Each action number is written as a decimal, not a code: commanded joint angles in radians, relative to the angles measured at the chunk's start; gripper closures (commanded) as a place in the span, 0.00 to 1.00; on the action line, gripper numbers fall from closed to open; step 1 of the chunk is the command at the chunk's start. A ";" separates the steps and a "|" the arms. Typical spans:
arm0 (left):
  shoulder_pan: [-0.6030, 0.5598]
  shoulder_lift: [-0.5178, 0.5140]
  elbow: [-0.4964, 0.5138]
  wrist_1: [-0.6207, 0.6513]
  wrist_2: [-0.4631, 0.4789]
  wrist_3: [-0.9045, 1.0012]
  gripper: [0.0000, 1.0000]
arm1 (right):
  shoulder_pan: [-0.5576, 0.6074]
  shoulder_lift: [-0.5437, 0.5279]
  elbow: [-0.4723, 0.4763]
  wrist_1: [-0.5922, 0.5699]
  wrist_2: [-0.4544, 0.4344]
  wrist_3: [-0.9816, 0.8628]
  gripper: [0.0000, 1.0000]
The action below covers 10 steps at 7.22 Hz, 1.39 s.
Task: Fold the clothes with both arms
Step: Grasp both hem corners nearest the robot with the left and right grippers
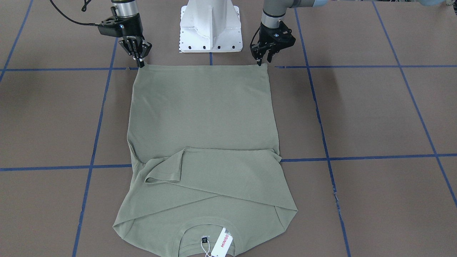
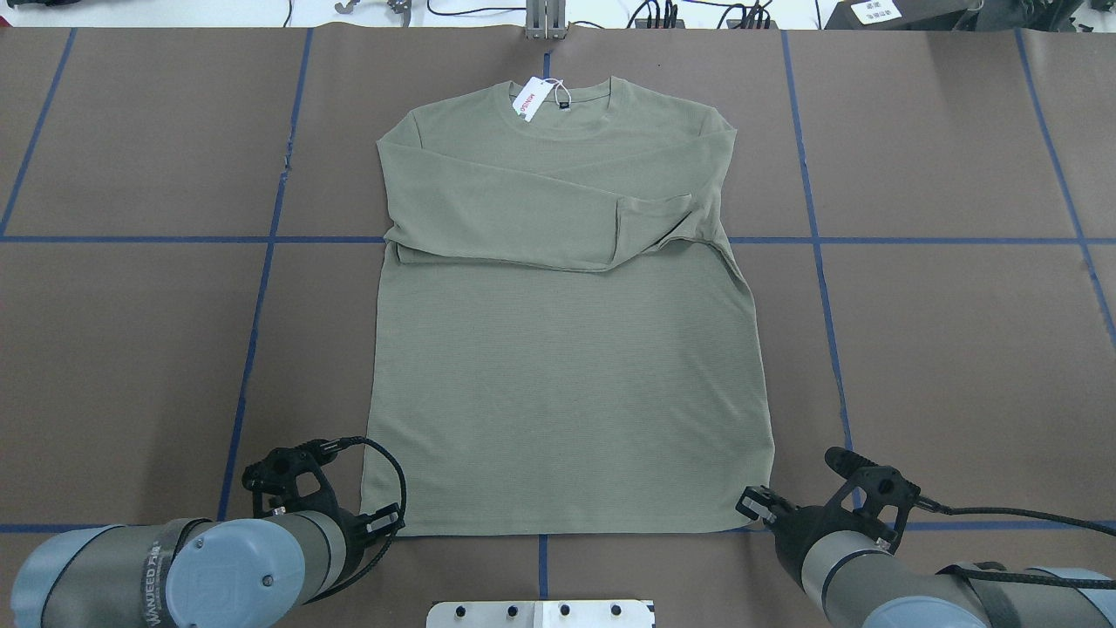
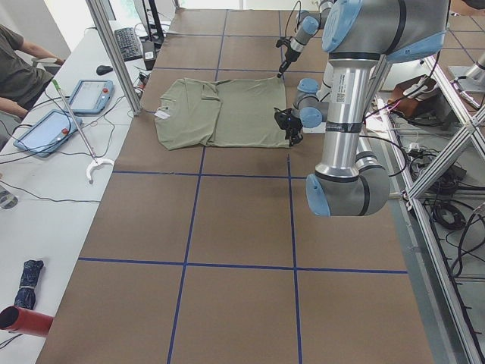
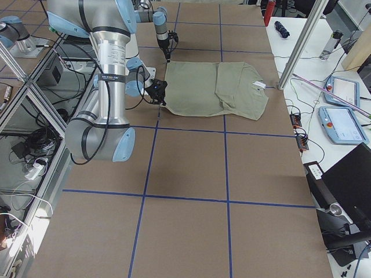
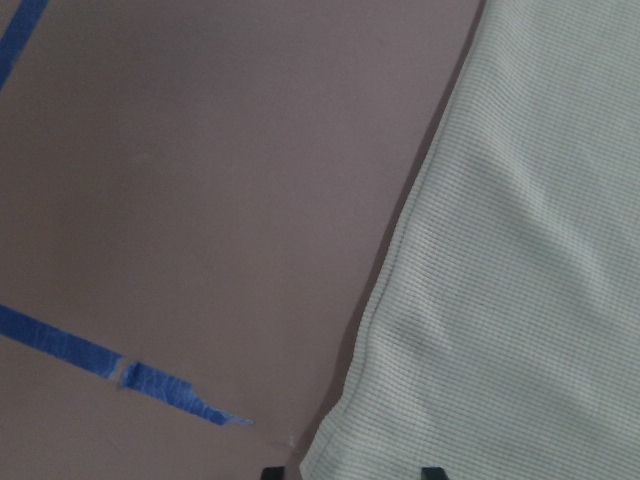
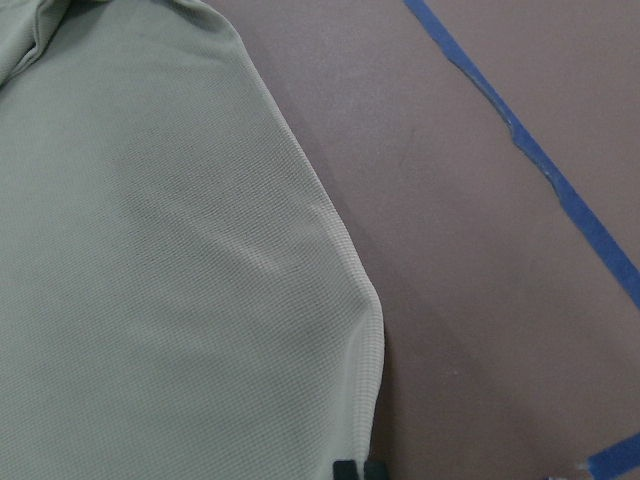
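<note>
The sage-green long-sleeved shirt (image 1: pixel 203 117) lies flat on the brown table (image 2: pixel 942 349), both sleeves folded across the chest, neck and white MINISO tag (image 2: pixel 527 98) at the far side. My left gripper (image 1: pixel 263 60) stands at the near hem corner on my left; it also shows in the overhead view (image 2: pixel 390 522). In the left wrist view (image 5: pixel 350 472) its fingertips are apart with the shirt corner (image 5: pixel 520 300) between them. My right gripper (image 1: pixel 140 62) is at the other hem corner (image 2: pixel 754 508); in the right wrist view (image 6: pixel 359 470) its tips are pinched together on the hem edge (image 6: pixel 150 250).
The white pedestal base (image 1: pixel 210 25) stands just behind the hem, between the arms. Blue tape lines (image 1: pixel 357 157) grid the table. An operator's bench with tablets (image 3: pixel 57 114) and a metal post (image 3: pixel 114 53) lie beyond the shirt's neck.
</note>
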 commanded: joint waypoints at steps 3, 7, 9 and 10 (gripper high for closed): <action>0.001 -0.002 0.018 -0.001 0.001 0.001 0.54 | -0.001 0.002 -0.001 -0.012 0.000 0.000 1.00; 0.001 -0.005 0.019 0.001 0.003 -0.001 1.00 | -0.003 0.001 -0.001 -0.012 -0.001 0.000 1.00; -0.006 -0.005 0.009 0.004 -0.001 0.001 1.00 | -0.003 0.002 -0.001 -0.012 -0.001 0.000 1.00; -0.009 -0.004 -0.032 0.006 -0.005 -0.001 1.00 | -0.003 0.003 0.001 -0.012 -0.001 0.000 1.00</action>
